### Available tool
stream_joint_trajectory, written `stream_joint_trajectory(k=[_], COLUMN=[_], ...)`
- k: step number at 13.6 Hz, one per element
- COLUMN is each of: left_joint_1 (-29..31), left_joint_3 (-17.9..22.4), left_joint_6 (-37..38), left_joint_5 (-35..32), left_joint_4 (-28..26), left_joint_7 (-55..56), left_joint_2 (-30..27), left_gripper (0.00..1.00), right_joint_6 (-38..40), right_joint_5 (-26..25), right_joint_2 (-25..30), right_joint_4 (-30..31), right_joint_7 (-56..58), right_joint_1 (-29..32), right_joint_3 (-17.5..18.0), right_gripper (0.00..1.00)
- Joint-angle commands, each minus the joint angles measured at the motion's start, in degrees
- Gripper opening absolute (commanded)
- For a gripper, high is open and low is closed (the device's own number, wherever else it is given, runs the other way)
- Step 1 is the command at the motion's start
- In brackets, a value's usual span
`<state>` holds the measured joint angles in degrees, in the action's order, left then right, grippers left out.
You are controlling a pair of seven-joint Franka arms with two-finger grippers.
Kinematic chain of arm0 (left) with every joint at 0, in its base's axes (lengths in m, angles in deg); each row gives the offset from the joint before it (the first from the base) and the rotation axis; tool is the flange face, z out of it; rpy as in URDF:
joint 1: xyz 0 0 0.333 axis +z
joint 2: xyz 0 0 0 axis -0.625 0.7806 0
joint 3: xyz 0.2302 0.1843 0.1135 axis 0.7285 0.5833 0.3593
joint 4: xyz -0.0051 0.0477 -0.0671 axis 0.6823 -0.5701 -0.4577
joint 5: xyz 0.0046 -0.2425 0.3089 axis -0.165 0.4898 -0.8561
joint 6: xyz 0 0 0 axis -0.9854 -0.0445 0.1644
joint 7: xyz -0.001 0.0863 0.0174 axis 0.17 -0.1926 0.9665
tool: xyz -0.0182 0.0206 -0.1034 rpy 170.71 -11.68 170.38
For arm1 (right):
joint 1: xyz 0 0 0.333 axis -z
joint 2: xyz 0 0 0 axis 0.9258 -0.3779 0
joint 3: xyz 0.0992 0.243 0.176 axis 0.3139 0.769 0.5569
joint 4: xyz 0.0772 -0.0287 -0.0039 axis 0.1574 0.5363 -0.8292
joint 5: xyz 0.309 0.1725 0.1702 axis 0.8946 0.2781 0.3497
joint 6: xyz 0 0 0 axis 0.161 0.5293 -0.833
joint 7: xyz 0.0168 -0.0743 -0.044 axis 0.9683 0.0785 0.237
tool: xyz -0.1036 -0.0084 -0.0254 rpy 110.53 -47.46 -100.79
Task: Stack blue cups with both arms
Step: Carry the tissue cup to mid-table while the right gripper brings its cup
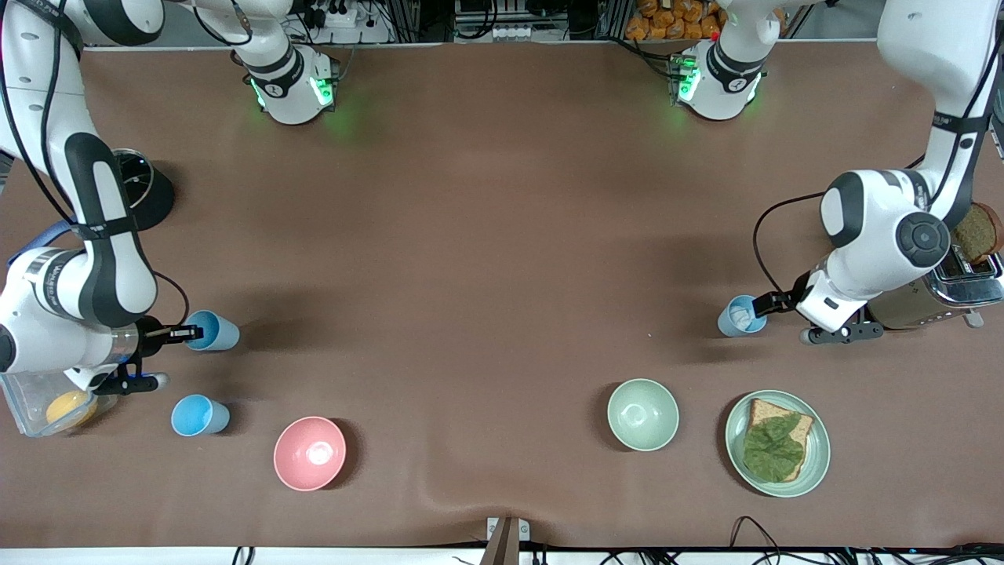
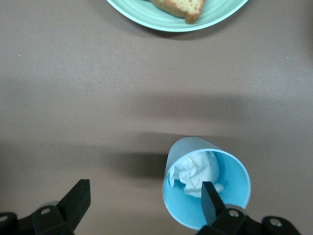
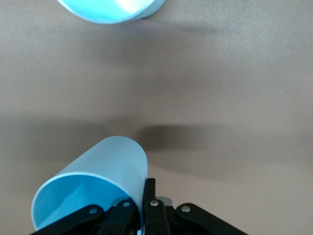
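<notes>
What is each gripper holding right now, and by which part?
The right gripper pinches a blue cup by its rim wall. The left gripper is open, one finger inside the paper-stuffed cup, holding nothing.

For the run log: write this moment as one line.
right gripper: shut on cup rim | left gripper: open, one finger inside paper-filled cup | third cup: free | stack: not begun

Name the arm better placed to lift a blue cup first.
Right, probably. The right gripper is shut on its blue cup's rim, while the left gripper is open, one finger inside the paper-filled cup.

Brown table [image 1: 486,235]: cups [image 1: 200,415], bowls [image 1: 310,453], plate [image 1: 816,463], toaster [image 1: 941,294].
</notes>
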<state>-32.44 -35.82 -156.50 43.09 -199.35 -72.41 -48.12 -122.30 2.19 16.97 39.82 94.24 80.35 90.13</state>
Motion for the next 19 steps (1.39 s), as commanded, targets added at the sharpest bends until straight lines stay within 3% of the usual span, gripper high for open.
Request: stream_joint_trajectory(k=[1,5,8,9,14,19], left_joint_1=[0.43,0.08,-0.27,-0.36,-0.53,-4.30], left_joint_3=[-0.40,-0.49,-0.84,-1.01,-5.66,-12.78], left_joint_6=[-1.57,-1.67,-2.10,-2.11,-2.11,-1.58], left_joint_5=[0.94,1.29,1.29,1.29,1.38,1.12], left_joint_4=[0.72,0.72,0.89,0.98,1.51,2.56], left_joint_7=[-0.56,-0.21,-0.21,0.14,4.96,21.64], left_joint_2=[1.76,2.73,3.70,3.96,3.52,2.47], left_gripper=[0.94,0.59,0.08,0.00,0.00,0.00], right_joint_6=[0.54,0.54,0.54,0.54,0.54,0.45], right_joint_5=[0.77,0.77,0.77,0.77,0.77,0.77], right_joint_2=[1.31,1.31,1.31,1.31,1.31,1.13], right_joint_4=[1.04,1.04,1.04,1.04,1.13,1.13], right_joint_7=[-0.58,-0.50,-0.58,-0.58,-0.58,-0.41], right_joint_1=[0.27,0.36,0.19,0.27,0.36,0.63], right_joint_3=[0.12,0.12,0.12,0.12,0.21,0.21], right_gripper=[0.00,0.00,0.00,0.00,0.00,0.00])
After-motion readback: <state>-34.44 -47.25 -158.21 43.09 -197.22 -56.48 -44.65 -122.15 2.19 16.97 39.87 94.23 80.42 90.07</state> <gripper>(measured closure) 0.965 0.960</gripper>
